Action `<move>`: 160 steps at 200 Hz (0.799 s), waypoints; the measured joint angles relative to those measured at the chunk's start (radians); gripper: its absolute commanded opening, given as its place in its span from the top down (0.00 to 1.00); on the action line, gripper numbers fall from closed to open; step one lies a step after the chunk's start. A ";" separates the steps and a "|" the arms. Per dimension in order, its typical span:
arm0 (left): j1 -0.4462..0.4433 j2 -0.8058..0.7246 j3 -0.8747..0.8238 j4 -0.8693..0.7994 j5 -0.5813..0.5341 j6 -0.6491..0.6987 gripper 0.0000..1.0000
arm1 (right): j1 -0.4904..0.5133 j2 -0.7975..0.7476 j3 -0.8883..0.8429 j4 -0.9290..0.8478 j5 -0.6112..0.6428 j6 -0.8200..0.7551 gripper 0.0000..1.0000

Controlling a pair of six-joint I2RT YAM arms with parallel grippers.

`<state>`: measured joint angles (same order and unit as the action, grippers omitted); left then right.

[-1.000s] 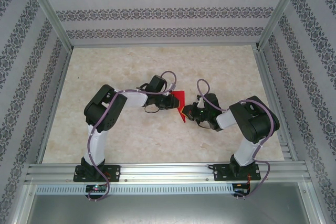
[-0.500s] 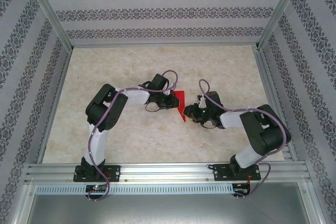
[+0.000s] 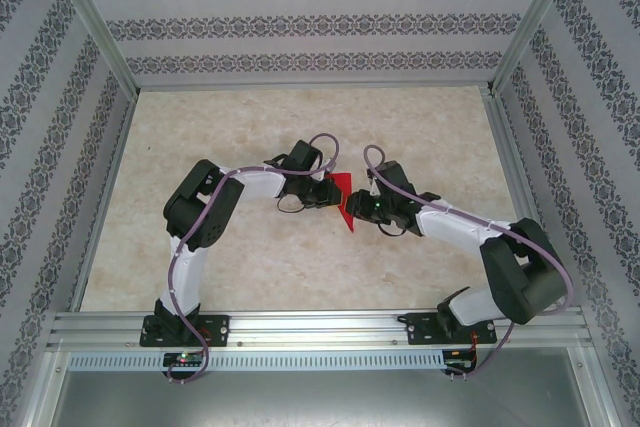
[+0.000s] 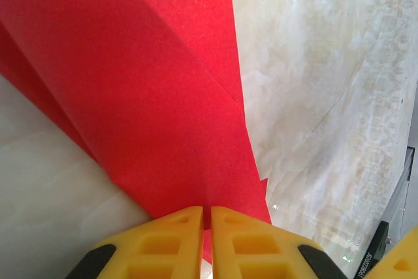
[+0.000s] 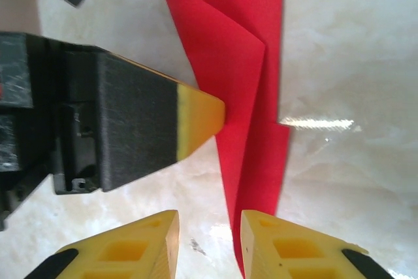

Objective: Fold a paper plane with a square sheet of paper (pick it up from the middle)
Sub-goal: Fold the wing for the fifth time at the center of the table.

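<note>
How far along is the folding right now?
Done: the paper already carries diagonal creases and tapers to a point. In hand: the left gripper pinches one edge; the right gripper stands open by the tip. Left: further folds before it looks finished.

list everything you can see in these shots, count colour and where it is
red paper: one, bright red, creased to a point, mid-table between the grippers
table: one, pale marbled beige, under everything
patterned walls: three, white with grey bands, left, back, right
metal frame: one, silver, around the table
cables: two, mauve, one along each arm
arms: two, black and white, bases at near edge
left gripper: one, yellow fingers, shut on the red paper
right gripper: one, yellow fingers, open at the paper's pointed end
</note>
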<state>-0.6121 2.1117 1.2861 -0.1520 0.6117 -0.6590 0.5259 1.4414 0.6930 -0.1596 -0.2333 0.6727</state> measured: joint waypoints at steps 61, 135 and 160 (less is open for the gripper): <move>0.000 0.001 0.003 -0.004 0.000 0.000 0.87 | 0.050 0.123 0.069 -0.057 0.060 -0.030 0.75; 0.000 0.002 0.006 -0.008 0.004 -0.001 0.86 | 0.075 0.214 0.124 -0.055 0.100 -0.053 0.77; 0.001 0.000 0.006 -0.007 0.008 -0.008 0.85 | 0.083 0.233 0.130 -0.056 0.114 -0.068 0.80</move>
<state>-0.6113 2.1120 1.2926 -0.1593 0.6193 -0.6666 0.6090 1.6741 0.8230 -0.2153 -0.1196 0.6048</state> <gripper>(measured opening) 0.142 0.217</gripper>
